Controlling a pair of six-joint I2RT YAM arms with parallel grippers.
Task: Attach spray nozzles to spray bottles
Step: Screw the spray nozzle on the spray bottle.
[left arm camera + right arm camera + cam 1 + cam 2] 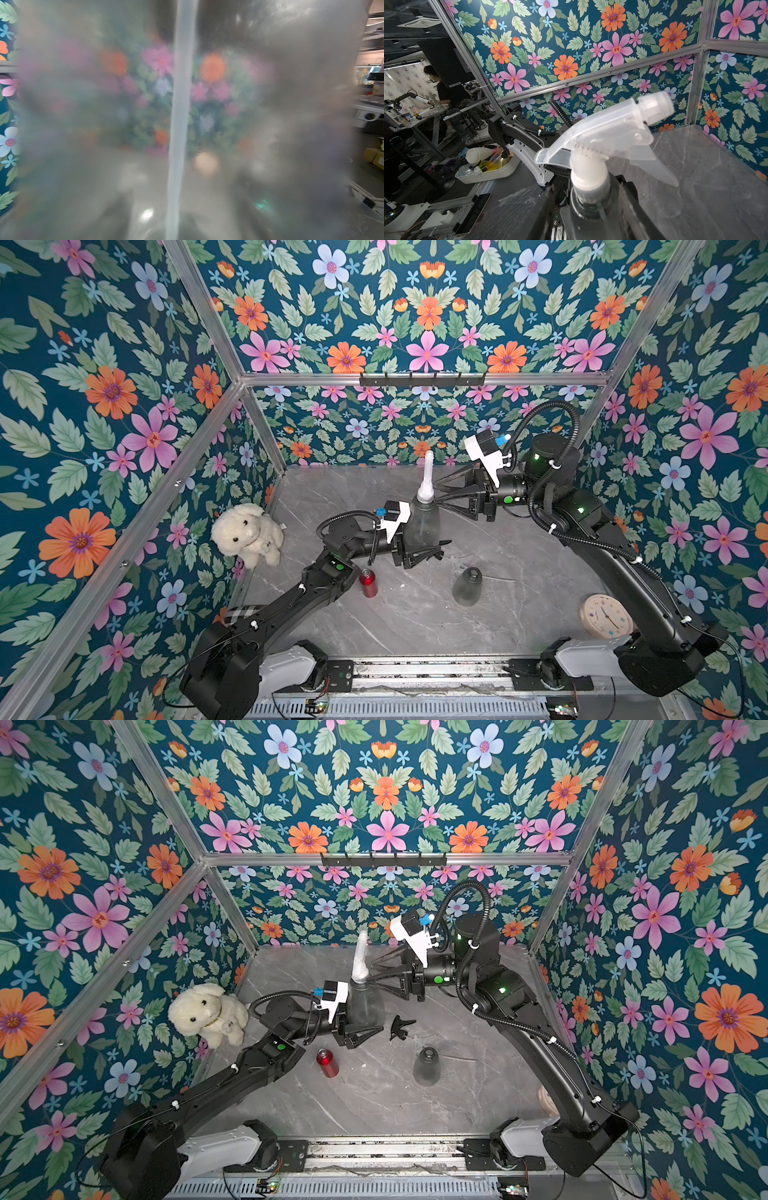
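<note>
Just past my left gripper (pixel 368 1027) a black nozzle (pixel 401 1027) blocked the counter (pixel 374 1106); on its near side a red bottle (pixel 327 1063) and grey bottle (pixel 427 1067) stood, free room between them.

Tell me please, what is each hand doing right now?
Left hand: closed on the bottle with the white nozzle.
Right hand: at the white nozzle; grip cannot be told.

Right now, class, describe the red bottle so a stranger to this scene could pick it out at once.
Start at the grey marble table, then find the cream plush dog at its left side. Nearer the front, beside the left arm, stands the red bottle. Its neighbour, the uncapped grey bottle, is wider and translucent; this one is slim, shiny and red.
</note>
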